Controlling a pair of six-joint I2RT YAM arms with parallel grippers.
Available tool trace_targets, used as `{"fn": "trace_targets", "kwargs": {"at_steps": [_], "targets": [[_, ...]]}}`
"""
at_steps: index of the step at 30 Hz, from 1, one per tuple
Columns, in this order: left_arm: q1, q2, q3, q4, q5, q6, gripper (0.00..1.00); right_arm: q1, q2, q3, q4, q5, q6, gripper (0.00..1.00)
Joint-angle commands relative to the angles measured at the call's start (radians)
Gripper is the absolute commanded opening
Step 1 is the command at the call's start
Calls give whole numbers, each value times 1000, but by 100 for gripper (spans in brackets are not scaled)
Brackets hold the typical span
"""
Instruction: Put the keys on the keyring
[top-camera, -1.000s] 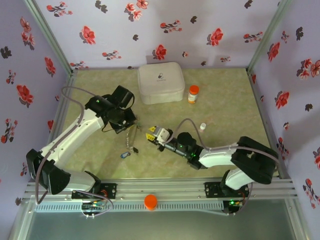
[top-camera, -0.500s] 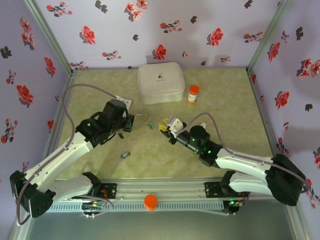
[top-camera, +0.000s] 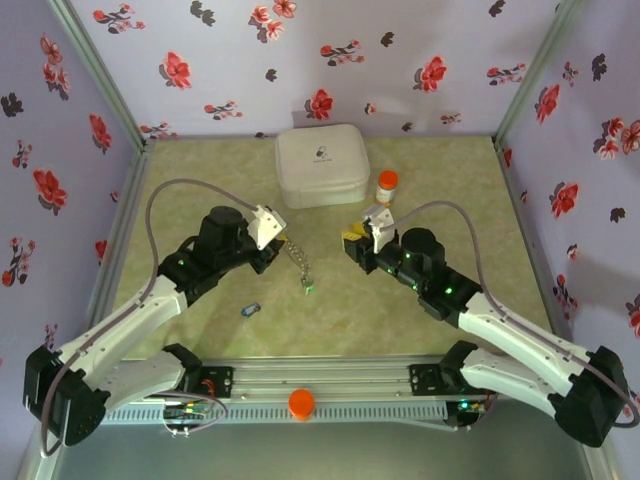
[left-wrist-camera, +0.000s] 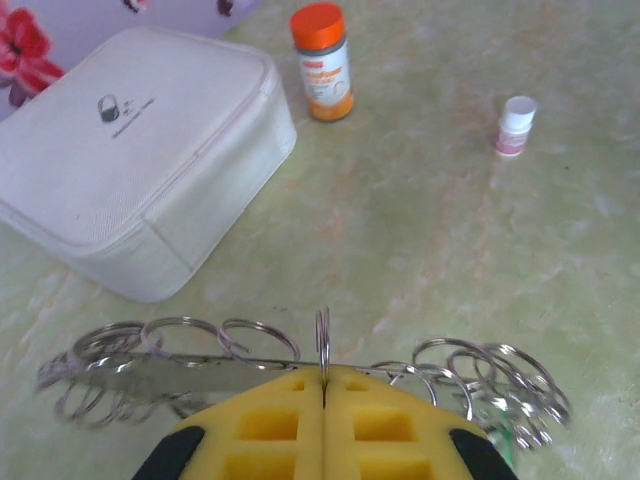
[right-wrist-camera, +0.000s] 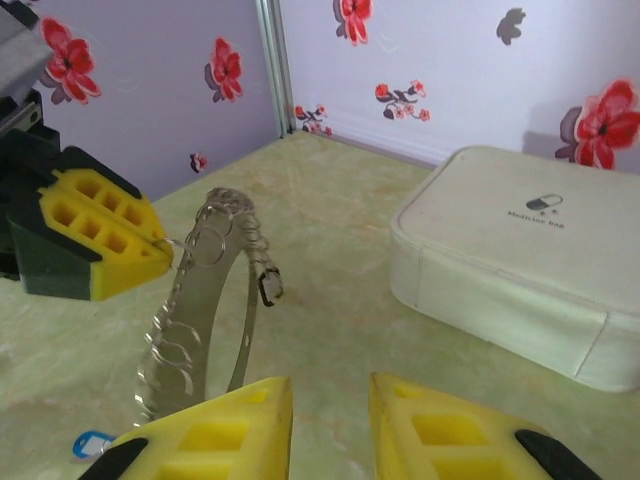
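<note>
Table (top-camera: 450, 170), green marbled top. White square case (top-camera: 322, 165) at far middle. Left gripper (top-camera: 278, 238) is clamped tight on one small ring of the keyring (top-camera: 298, 262). The loop hangs from it between the two grippers, with a green-tagged key (top-camera: 310, 288) at its low end. Right gripper (right-wrist-camera: 330, 400) is narrowly parted, holding nothing, facing the loop. Orange-capped pill bottle (top-camera: 386, 187) stands just beside the case. Blue key (top-camera: 250, 310) lies on the table, apart from the ring.

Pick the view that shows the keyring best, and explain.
Right wrist: the whole keyring hangs from the left fingers. Left wrist shows its rings partly hidden behind those fingers; top external shows it as a tiny chain.
</note>
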Motion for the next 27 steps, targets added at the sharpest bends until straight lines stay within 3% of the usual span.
{"fn": "trace_targets", "kwargs": {"at_steps": [1, 7, 15, 27], "targets": [[58, -36, -27, 184, 216, 68, 0, -40, -12, 33, -36, -163, -31, 27], [130, -12, -60, 296, 419, 75, 0, -66, -2, -32, 155, -373, -205, 27], [153, 6, -103, 433, 586, 112, 0, -68, 135, 68, 148, -563, -348, 24], [147, 67, -100, 475, 682, 128, 0, -59, 209, 106, 148, -590, -411, 24]]}}
